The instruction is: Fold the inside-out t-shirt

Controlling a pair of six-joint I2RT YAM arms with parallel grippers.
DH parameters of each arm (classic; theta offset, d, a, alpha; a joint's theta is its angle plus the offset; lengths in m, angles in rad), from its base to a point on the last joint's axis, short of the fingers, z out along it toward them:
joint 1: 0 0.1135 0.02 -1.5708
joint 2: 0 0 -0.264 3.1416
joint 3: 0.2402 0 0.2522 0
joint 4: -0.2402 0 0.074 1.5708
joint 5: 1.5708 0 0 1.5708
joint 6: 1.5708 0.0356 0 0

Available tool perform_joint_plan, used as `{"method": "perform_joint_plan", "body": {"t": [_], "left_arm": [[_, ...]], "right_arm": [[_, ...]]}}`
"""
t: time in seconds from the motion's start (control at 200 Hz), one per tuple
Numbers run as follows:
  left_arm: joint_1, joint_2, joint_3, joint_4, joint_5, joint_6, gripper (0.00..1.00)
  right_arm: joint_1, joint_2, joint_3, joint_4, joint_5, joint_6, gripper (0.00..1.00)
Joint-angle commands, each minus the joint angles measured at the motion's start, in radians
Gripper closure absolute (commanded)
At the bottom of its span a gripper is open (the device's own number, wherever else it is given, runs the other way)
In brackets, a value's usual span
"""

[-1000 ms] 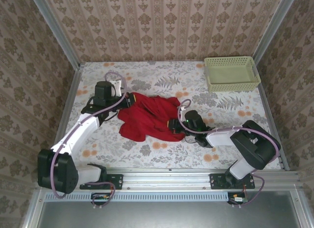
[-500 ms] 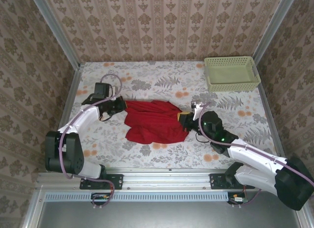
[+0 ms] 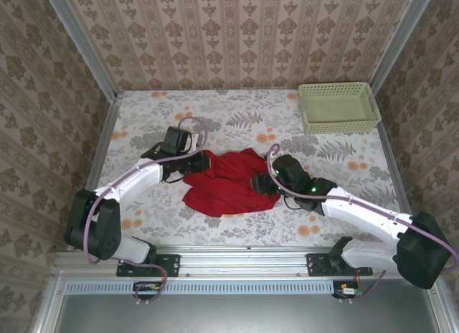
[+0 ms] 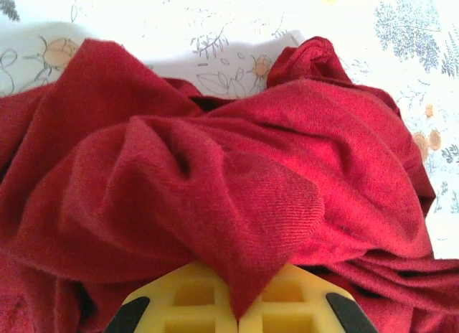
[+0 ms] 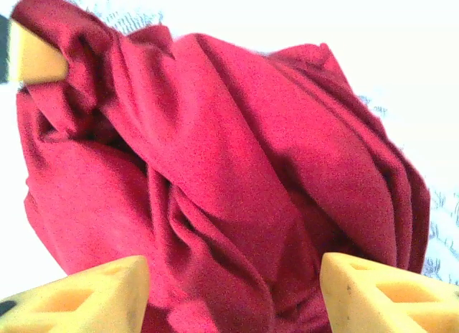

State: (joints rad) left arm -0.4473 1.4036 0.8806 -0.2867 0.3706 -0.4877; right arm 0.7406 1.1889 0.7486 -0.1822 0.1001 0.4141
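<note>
i see a floral worktop point(image 3: 237, 110) inside papered walls point(image 3: 237, 31), the red t-shirt point(image 3: 228, 189) bunched mid-worktop, left claw point(image 4: 237, 311) pinching it, right claw point(image 5: 233, 290) agape.

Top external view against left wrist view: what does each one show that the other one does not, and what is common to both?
Top external: both arms, the right gripper at the red t-shirt's right edge, a green basket at the table's far right. Left wrist: a cloth fold pinched between the yellow fingers of the shut left gripper. Both: the crumpled t-shirt on the flowered table.
</note>
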Motion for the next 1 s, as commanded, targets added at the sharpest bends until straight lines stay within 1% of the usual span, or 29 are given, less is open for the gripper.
{"method": "perform_joint_plan", "body": {"t": [0.0,0.105,0.175,0.27,0.335,0.365,0.4,0.44,0.475,0.53,0.59,0.635,0.66,0.765,0.84,0.91,0.995], "left_arm": [[-0.002,-0.093,-0.044,0.067,0.025,-0.029,1.00],[-0.001,-0.147,-0.085,0.102,0.031,-0.050,1.00],[-0.001,-0.175,-0.104,0.119,0.037,-0.058,1.00],[-0.001,-0.192,-0.114,0.114,0.039,-0.055,1.00],[-0.001,-0.203,-0.111,0.101,0.040,-0.043,1.00],[0.000,-0.212,-0.107,0.091,0.040,-0.037,1.00],[0.005,-0.226,-0.101,0.076,0.038,-0.025,1.00],[0.016,-0.244,-0.091,0.056,0.032,-0.012,1.00],[0.029,-0.266,-0.085,0.043,0.027,-0.003,1.00],[0.059,-0.302,-0.073,0.031,0.036,0.005,1.00],[0.096,-0.341,-0.057,0.024,0.056,0.015,1.00],[0.120,-0.363,-0.043,0.023,0.065,0.021,1.00],[0.133,-0.374,-0.035,0.024,0.070,0.024,1.00],[0.161,-0.353,0.013,0.023,0.063,0.032,0.99],[0.170,-0.267,0.062,0.018,0.052,0.026,0.99],[0.162,-0.135,0.142,-0.025,0.053,0.036,0.98],[0.136,0.042,0.261,-0.149,0.012,0.051,0.90]], "right_arm": [[0.034,0.088,0.094,-0.158,0.052,-0.060,0.30],[0.053,0.195,0.196,-0.199,0.047,-0.054,0.27],[0.061,0.303,0.254,-0.208,0.032,-0.052,0.26],[0.061,0.416,0.332,-0.244,0.055,-0.034,0.33],[0.058,0.464,0.375,-0.273,0.086,-0.028,0.45],[0.057,0.473,0.389,-0.283,0.101,-0.029,0.53],[0.057,0.468,0.402,-0.295,0.125,-0.033,0.66],[0.055,0.443,0.403,-0.302,0.151,-0.040,0.79],[0.053,0.411,0.400,-0.302,0.162,-0.044,0.89],[0.047,0.344,0.389,-0.300,0.158,-0.055,1.00],[0.044,0.261,0.373,-0.294,0.129,-0.065,1.00],[0.044,0.211,0.352,-0.284,0.088,-0.070,1.00],[0.043,0.156,0.338,-0.274,0.060,-0.066,1.00],[0.040,0.040,0.259,-0.205,-0.062,-0.011,1.00],[0.040,-0.006,0.174,-0.101,-0.122,0.063,1.00],[0.037,-0.009,0.098,-0.022,-0.111,0.147,1.00],[0.036,0.019,0.011,0.091,-0.082,0.243,1.00]]}}
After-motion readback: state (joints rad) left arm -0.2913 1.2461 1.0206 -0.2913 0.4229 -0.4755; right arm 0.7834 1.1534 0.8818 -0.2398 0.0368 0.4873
